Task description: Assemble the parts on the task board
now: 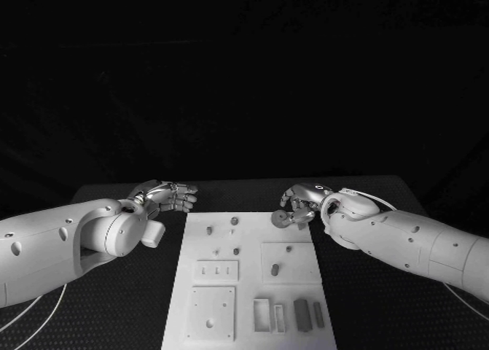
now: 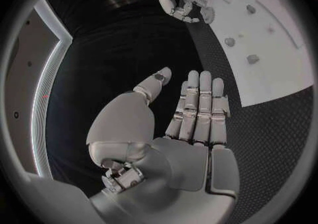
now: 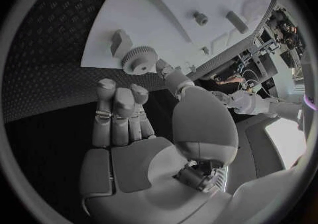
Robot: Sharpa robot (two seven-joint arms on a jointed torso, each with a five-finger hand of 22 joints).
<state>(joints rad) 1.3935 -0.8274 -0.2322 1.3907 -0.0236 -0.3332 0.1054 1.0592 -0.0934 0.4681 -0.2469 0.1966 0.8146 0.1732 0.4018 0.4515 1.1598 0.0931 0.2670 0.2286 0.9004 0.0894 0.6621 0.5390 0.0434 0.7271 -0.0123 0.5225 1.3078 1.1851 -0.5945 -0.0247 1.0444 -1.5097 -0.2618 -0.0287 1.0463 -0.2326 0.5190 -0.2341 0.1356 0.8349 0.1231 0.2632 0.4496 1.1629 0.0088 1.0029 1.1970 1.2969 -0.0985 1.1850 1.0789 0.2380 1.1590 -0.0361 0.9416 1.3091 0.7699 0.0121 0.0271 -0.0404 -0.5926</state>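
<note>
Board lying mid-table, hands sitting at its far corners

The task board (image 1: 249, 281) is lying on the table (image 1: 118, 306); the left hand (image 1: 165, 197) is hovering beside its far left corner, the right hand (image 1: 302, 203) over its far right, a gear (image 1: 279, 217) sitting under it.

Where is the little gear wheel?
In the head view, the gear sits at the task board's far right corner, right beside the right hand.

Task board (image 1: 249, 284) near edge cut off; slot parts too small to tell
</note>
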